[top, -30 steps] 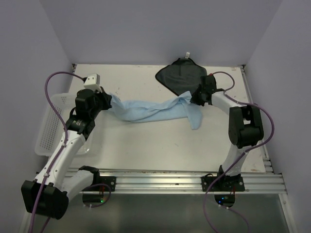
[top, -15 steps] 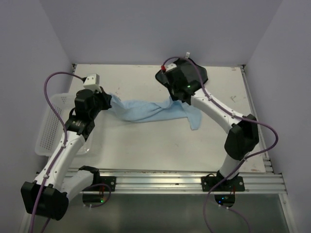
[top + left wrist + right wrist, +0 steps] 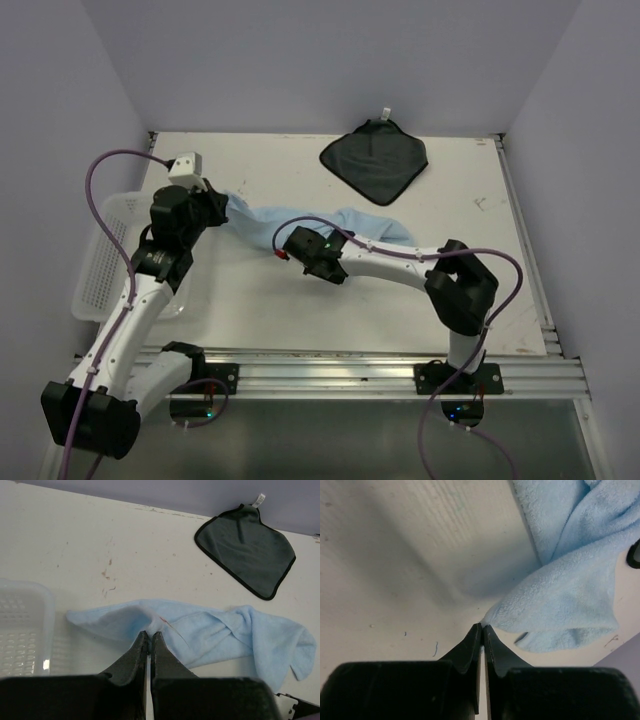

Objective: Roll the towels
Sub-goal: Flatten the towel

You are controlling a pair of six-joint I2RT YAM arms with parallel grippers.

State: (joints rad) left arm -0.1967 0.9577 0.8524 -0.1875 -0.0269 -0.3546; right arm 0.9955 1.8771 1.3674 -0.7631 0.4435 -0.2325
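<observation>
The light blue towel lies bunched in a long strip across the table's middle. My left gripper is shut on its left end, which bulges over the tips in the left wrist view. My right arm reaches leftward across the table. The right gripper is low by the strip's near edge, jaws shut, with a corner of the blue towel pinched at the tips. The dark grey towel lies flat at the back, its white tag pointing to the wall; neither gripper touches it.
A white mesh basket sits at the table's left edge beside my left arm, and its corner shows in the left wrist view. Lavender walls close off the left, back and right.
My right arm swung from the blue towel's right end, out over the dark towel, then far left and low. The towel's hanging right flap is still there and the strip looks about as long. The left gripper held still.
</observation>
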